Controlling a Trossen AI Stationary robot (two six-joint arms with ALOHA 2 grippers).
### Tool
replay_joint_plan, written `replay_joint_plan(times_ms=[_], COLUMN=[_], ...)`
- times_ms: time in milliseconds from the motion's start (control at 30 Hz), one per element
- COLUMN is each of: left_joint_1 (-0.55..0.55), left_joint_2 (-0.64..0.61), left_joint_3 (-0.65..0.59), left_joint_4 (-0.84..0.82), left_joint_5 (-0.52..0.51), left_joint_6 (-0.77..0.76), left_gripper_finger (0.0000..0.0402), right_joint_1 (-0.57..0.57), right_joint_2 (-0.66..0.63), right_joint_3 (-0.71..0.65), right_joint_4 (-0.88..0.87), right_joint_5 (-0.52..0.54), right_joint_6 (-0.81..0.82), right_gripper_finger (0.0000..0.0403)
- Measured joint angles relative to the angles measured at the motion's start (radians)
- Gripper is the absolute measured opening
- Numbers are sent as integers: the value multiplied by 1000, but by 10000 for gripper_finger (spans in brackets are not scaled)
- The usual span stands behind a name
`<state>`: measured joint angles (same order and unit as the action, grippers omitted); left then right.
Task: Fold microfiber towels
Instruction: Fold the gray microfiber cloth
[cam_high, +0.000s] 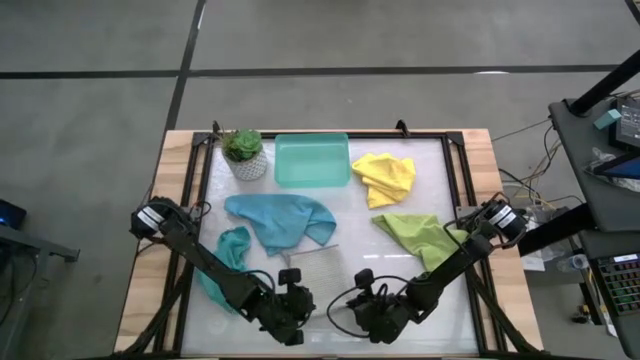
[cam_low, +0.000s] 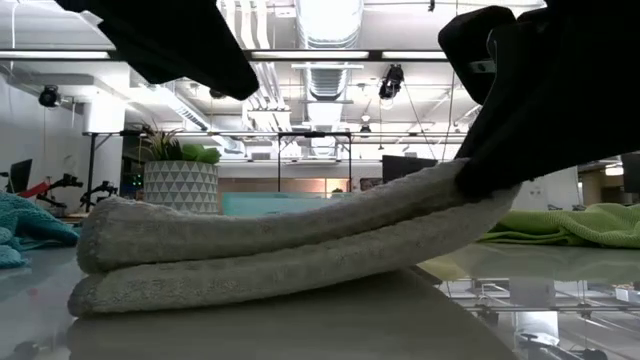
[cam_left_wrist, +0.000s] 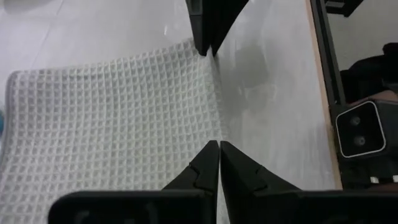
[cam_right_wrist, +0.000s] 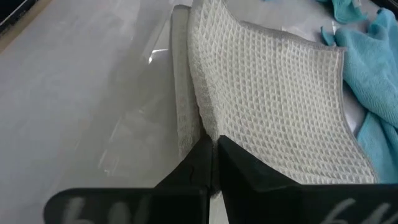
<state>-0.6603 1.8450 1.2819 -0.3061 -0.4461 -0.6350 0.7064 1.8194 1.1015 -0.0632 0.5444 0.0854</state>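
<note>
So both arms are down at the near edge of the desk (cam_high: 330, 215), working the light grey towel (cam_low: 280, 245) between them. From the low camera it's folded over on itself, two layers stacked, lying flat on the desk with one end lifted a bit. The right gripper (cam_right_wrist: 211, 146) has its jaws squeezed shut on that edge of the grey towel, and you can see the waffle weave bunching up right where it's pinched. The left gripper (cam_left_wrist: 219, 149) is closed all the way too, jaws touching, tips in the air above the towel, with no cloth caught in there. The other towels are spread around the middle of the desk: a big teal towel (cam_high: 280, 218) left of center, a second smaller teal towel (cam_high: 228, 258) near the left arm, partly under it, a yellow towel (cam_high: 385, 177) far right, and a lime green towel (cam_high: 420, 235) nearer on the right, just beside the right arm. At the far edge there's a teal tray (cam_high: 312, 160) with a small potted plant (cam_high: 244, 153) just left of it.
</note>
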Motion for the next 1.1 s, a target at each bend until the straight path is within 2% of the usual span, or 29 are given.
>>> replay_joint_plan(times_ms=[233,433,600,867,967,1100], left_joint_1=[4,6,16,30,31,33], left_joint_2=[-21,-87,-147,-202,-199,-184], left_joint_3=[-8,-37,-66,-156,-211,-297], left_joint_4=[-39,-111,-160,-152,-95,26], left_joint_5=[0,-6,-54,-93,-113,-113], left_joint_6=[40,43,74,59,17,-53], left_gripper_finger=[0,0,0,0,0,0], right_joint_1=[16,4,-7,-51,-85,-134], right_joint_2=[-10,-35,-67,-123,-127,-132], right_joint_3=[5,5,5,-32,-55,-95], right_joint_4=[-65,-110,-153,-186,-186,-188], right_joint_5=[-2,-30,-33,-28,-27,-29], right_joint_6=[15,124,159,97,88,45], right_gripper_finger=[13,21,75,174,193,197])
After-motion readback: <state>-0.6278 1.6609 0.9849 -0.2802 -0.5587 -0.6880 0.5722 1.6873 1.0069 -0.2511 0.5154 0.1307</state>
